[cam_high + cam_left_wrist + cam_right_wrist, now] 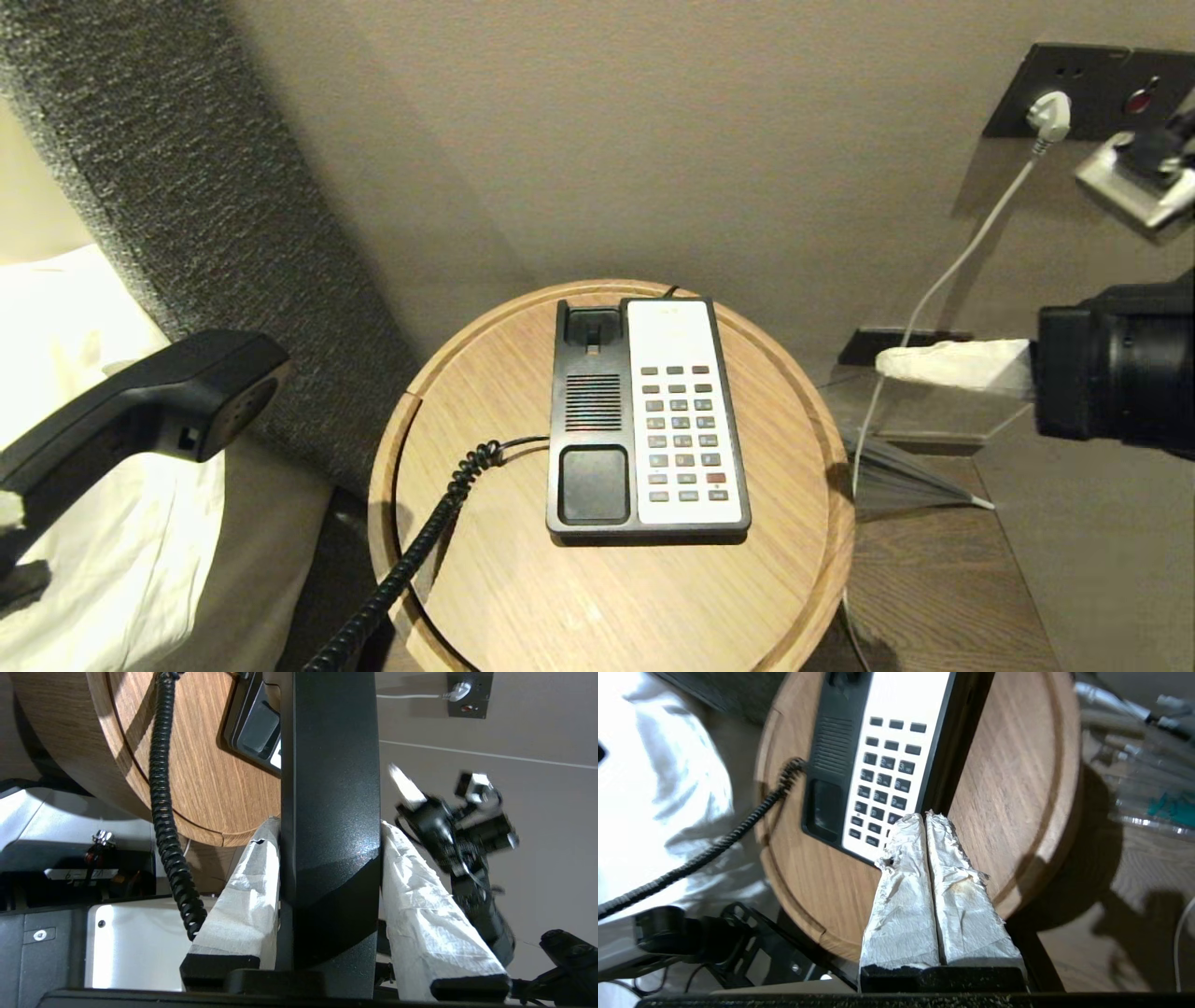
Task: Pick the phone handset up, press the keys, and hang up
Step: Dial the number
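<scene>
One round wooden table (597, 597) fills the middle of the scene, and on it sits the phone base (647, 420), black on its left half with a speaker grille and an empty cradle, white on the right with rows of dark keys (681, 434). A black coiled cord (425, 541) runs from the base's left side across the tabletop and off its near-left edge. Behind the table is a plain beige wall, with a dark outlet panel (1088, 89) up at the right holding a white plug (1050, 112) whose thin white cable drops down beside the table. To the left there is a grey textured headboard (187, 187) and white bedding (103, 485). The phone handset (140, 406) is off the base, held up in the air well left of the table over the bedding, earpiece end tilted toward the table. The left gripper (329, 891) is clamped on it, its two white-wrapped fingers (243, 900) pressed against either side of the black bar. The right gripper (927, 821) comes in from the right, level, off the table's right edge in the head view; its wrapped fingers are pressed together with nothing between them, pointing toward the near right corner of the keypad.
</scene>
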Robot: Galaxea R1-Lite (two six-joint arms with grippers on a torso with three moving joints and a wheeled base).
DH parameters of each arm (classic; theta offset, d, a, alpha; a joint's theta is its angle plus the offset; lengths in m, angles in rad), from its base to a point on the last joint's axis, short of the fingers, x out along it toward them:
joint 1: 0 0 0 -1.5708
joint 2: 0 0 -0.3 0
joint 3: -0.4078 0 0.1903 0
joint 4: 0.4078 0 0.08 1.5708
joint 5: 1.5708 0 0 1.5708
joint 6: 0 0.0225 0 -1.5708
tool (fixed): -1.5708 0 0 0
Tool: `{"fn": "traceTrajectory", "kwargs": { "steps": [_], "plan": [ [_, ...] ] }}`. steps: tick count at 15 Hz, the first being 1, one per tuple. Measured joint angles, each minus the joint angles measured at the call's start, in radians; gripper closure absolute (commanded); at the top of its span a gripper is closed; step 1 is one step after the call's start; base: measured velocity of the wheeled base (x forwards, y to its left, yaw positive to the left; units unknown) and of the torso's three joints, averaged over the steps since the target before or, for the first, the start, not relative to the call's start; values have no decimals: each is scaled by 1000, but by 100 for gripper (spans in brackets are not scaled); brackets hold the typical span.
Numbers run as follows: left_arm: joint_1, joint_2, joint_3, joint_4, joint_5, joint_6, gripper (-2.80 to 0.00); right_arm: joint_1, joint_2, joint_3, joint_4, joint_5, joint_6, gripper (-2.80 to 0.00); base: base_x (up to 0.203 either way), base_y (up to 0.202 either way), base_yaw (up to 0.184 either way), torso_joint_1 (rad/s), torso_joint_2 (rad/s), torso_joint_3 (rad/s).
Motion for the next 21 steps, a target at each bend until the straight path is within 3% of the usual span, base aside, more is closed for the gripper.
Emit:
{"fn": "traceTrajectory", "kwargs": {
  "steps": [6, 11, 21],
  "plan": [
    [0, -2, 9, 0, -5, 0, 0, 76, 177, -50, -102, -112, -31, 0, 0, 0, 0, 0, 0, 0],
    [0, -2, 12, 0, -6, 2, 0, 119, 263, -78, -114, -123, -29, 0, 0, 0, 0, 0, 0, 0],
    [0, -4, 15, -17, -6, 0, 0, 122, 354, -103, -122, -142, -32, 0, 0, 0, 0, 0, 0, 0]
  ]
}}
